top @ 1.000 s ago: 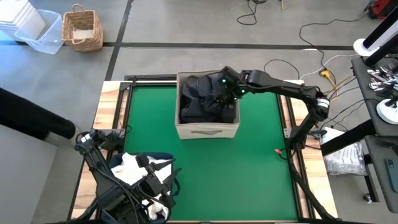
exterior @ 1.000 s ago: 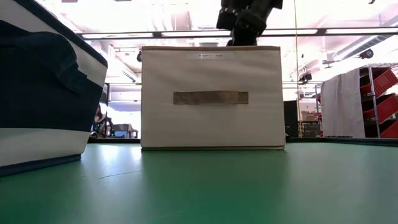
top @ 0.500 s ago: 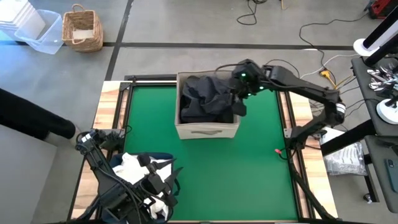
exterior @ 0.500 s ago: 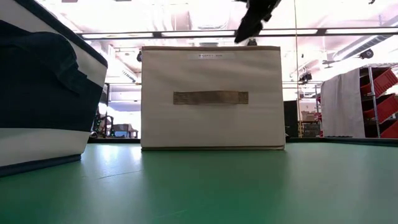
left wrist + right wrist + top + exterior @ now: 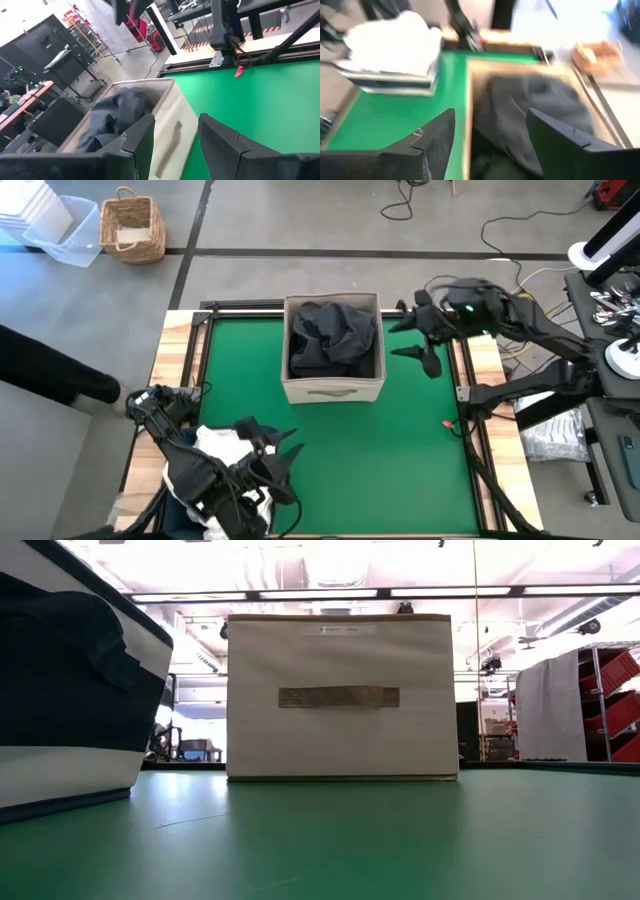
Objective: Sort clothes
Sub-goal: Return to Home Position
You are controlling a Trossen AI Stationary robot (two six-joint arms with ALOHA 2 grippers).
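Dark clothes [image 5: 333, 335] lie heaped in the beige box [image 5: 333, 390] at the far middle of the green table; the right wrist view shows the dark clothes [image 5: 535, 115] too. White clothes [image 5: 215, 445] fill the navy bin [image 5: 70, 690] at the near left. My right gripper [image 5: 412, 340] hangs open, high above the table just right of the box, with nothing between its fingers. My left gripper [image 5: 280, 452] is open over the bin's right side and points at the box [image 5: 172, 135]; its fingers hold nothing.
Bare green mat [image 5: 400, 450] stretches between the bin and the box and along the right side. A small red item [image 5: 447, 423] lies near the right edge. On the floor beyond the far left corner stand a wicker basket [image 5: 132, 225] and a clear tub [image 5: 60, 230].
My right gripper has risen out of the beige box and drawn back toward the table's right edge, leaving the dark clothes heaped inside. My left gripper has shifted a little toward the right over the bin.
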